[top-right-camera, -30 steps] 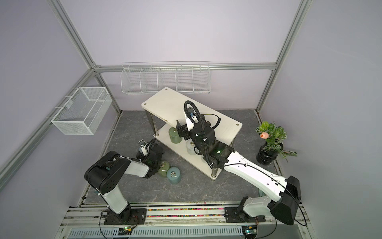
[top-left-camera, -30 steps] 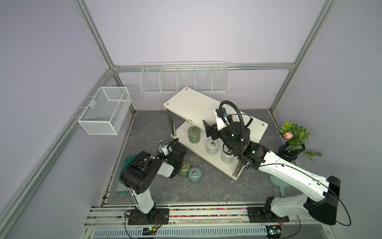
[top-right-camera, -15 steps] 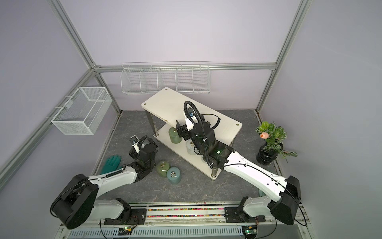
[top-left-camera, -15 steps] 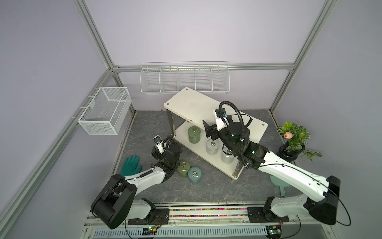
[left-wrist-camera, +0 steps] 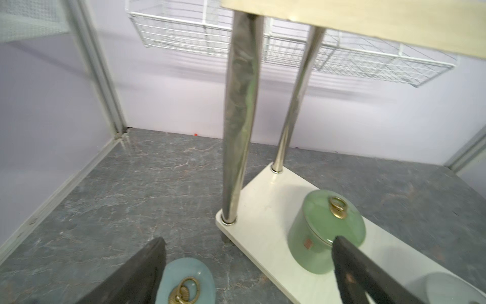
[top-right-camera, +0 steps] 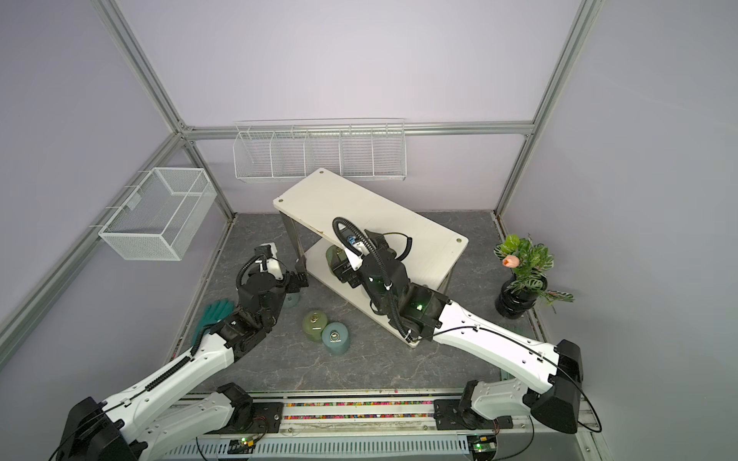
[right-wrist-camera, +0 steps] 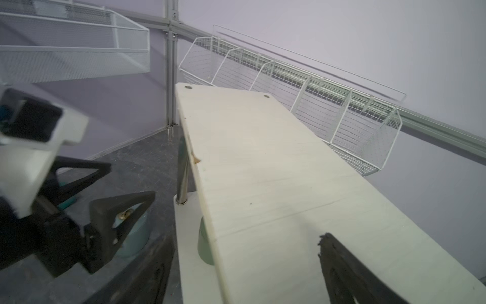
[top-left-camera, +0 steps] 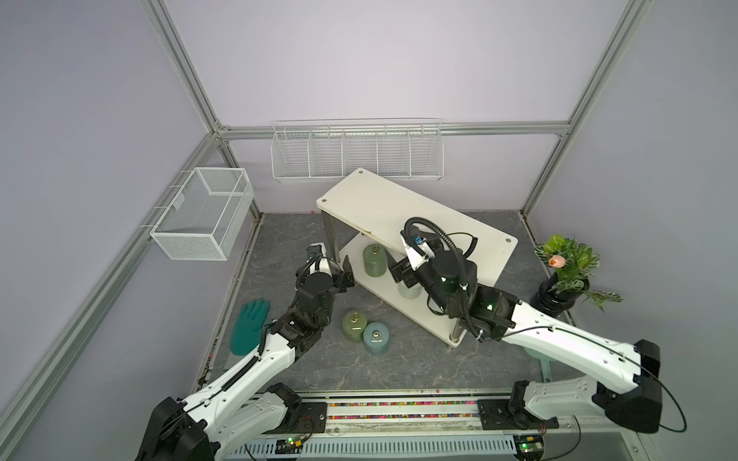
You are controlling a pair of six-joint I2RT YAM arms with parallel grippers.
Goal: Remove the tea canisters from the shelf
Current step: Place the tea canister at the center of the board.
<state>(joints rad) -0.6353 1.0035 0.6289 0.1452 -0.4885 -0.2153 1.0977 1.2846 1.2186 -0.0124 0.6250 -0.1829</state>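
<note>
The cream shelf (top-left-camera: 403, 207) stands at an angle mid-floor. On its lower tier stand an olive green tea canister (top-left-camera: 375, 260) (left-wrist-camera: 326, 231) and a pale one (top-left-camera: 409, 290), half hidden by my right arm. Off the shelf, an olive canister (top-left-camera: 354, 325) and a light blue one (top-left-camera: 376, 337) stand on the floor. Another light blue canister (top-right-camera: 290, 299) (left-wrist-camera: 184, 281) sits under my left gripper (top-left-camera: 346, 273) (left-wrist-camera: 247, 252), which is open and empty beside the shelf's left end. My right gripper (top-left-camera: 399, 273) (right-wrist-camera: 244, 263) is open and empty over the top board's front edge.
A teal glove (top-left-camera: 249, 327) lies on the floor at the left. A mesh basket (top-left-camera: 201, 215) hangs on the left wall and a divided wire basket (top-left-camera: 357, 153) on the back wall. A plant in a black vase (top-left-camera: 565, 275) stands at the right.
My left arm has stretched out and up from its folded pose, carrying its open gripper a little toward the shelf's left end and uncovering the glove. The right arm has barely moved.
</note>
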